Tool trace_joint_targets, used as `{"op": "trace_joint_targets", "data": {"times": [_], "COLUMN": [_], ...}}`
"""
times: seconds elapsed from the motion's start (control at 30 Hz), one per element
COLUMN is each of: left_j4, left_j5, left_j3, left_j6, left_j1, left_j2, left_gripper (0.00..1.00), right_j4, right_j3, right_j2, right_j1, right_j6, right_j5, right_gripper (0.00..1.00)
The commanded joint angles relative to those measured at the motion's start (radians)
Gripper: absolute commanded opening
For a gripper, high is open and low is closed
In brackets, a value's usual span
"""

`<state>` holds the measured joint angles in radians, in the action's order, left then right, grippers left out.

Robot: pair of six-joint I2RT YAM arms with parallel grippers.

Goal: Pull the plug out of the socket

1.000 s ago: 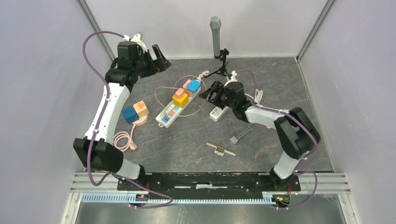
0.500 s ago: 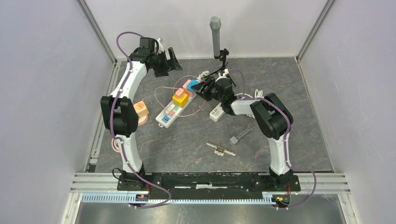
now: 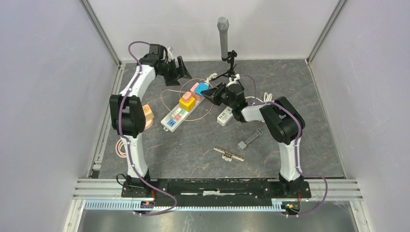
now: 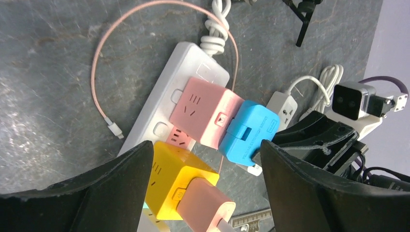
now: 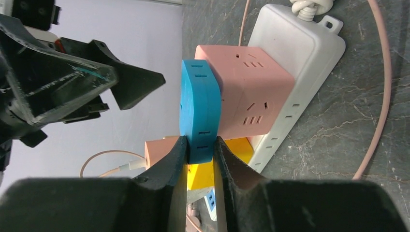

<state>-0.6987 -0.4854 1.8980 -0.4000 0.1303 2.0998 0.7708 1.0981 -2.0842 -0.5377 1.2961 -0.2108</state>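
Observation:
A blue plug (image 5: pixel 199 104) sits in the side of a pink cube socket (image 5: pixel 249 96), which is plugged into the white power strip (image 5: pixel 300 48). My right gripper (image 5: pixel 199 145) is shut on the blue plug's lower end, with a pad pressed on each flat face. From above, the blue plug (image 3: pixel 202 87) lies at the strip's far end, the right gripper (image 3: pixel 209 93) at its right side. My left gripper (image 4: pixel 205 147) hangs open above the strip (image 4: pixel 193 63), its fingers on either side of the yellow cube (image 4: pixel 176 179) and touching nothing.
A microphone (image 3: pixel 223 36) on a small tripod stands behind the strip. A white adapter (image 3: pixel 224 116), a grey part (image 3: pixel 249 140) and a toothed bar (image 3: pixel 229 153) lie to the right and front. A pink cable coil (image 3: pixel 126 145) and an orange cube (image 3: pixel 147 115) sit at the left.
The right jaws have shut onto the blue plug. The left arm has swung in from the left so its gripper is over the strip's far end, with its jaws slightly narrower.

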Motion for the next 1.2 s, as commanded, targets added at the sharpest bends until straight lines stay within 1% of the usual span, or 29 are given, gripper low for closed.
{"op": "trace_joint_targets", "data": {"times": [0.0,0.07,0.17,0.27,0.4,0.5,0.6,0.67,0.77,0.8,0.83,0.9,0.93,1.0,1.07,1.13,1.17], "left_j4": [0.047,0.066,0.115,0.184,0.279,0.344,0.355,0.360,0.364,0.364,0.364,0.364,0.364,0.362,0.344,0.319,0.312], "left_j5": [-0.077,-0.100,-0.148,-0.183,-0.232,-0.249,-0.236,-0.235,-0.227,-0.225,-0.221,-0.201,-0.187,-0.154,-0.122,-0.096,-0.084], "left_j3": [-0.055,-0.089,-0.158,-0.253,-0.369,-0.416,-0.417,-0.406,-0.394,-0.395,-0.397,-0.410,-0.417,-0.433,-0.437,-0.439,-0.445], "left_j6": [-0.076,-0.101,-0.144,-0.198,-0.268,-0.293,-0.290,-0.284,-0.274,-0.268,-0.261,-0.249,-0.245,-0.237,-0.223,-0.210,-0.205], "left_j1": [-0.006,-0.005,-0.004,-0.003,0.005,0.015,0.015,0.015,0.016,0.018,0.021,0.024,0.025,0.025,0.025,0.028,0.029], "left_j2": [-0.004,-0.010,-0.028,-0.053,-0.088,-0.115,-0.117,-0.106,-0.077,-0.069,-0.064,-0.060,-0.060,-0.061,-0.060,-0.063,-0.066], "left_gripper": [0.87,0.87,0.86,0.85,0.84,0.83,0.83,0.83,0.80,0.78,0.77,0.72,0.70,0.67,0.63,0.61,0.60], "right_j4": [-0.010,-0.065,-0.217,-0.266,-0.382,-0.397,-0.325,-0.285,-0.225,-0.201,-0.175,-0.132,-0.093,0.037,0.085,0.105,0.104], "right_j3": [-0.025,-0.024,-0.005,-0.009,0.025,0.030,0.051,0.073,0.069,0.062,0.052,0.037,0.031,0.010,-0.002,-0.006,-0.009], "right_j2": [0.055,0.070,0.089,0.104,0.126,0.145,0.127,0.105,0.082,0.078,0.074,0.067,0.059,0.041,0.028,0.020,0.020], "right_j1": [0.020,0.028,0.042,0.047,0.049,0.048,0.050,0.051,0.053,0.053,0.053,0.053,0.053,0.053,0.056,0.060,0.060], "right_j6": [0.001,0.006,0.005,0.010,-0.049,-0.091,-0.096,-0.107,-0.094,-0.087,-0.082,-0.073,-0.071,-0.057,-0.038,-0.024,-0.019], "right_j5": [-0.061,-0.086,-0.131,-0.169,-0.199,-0.197,-0.209,-0.214,-0.204,-0.198,-0.191,-0.177,-0.177,-0.187,-0.194,-0.209,-0.215], "right_gripper": [0.00,0.00,0.00,0.00,0.00,0.00,0.00,0.05,0.26,0.35,0.42,0.54,0.58,0.62,0.62,0.57,0.52]}}
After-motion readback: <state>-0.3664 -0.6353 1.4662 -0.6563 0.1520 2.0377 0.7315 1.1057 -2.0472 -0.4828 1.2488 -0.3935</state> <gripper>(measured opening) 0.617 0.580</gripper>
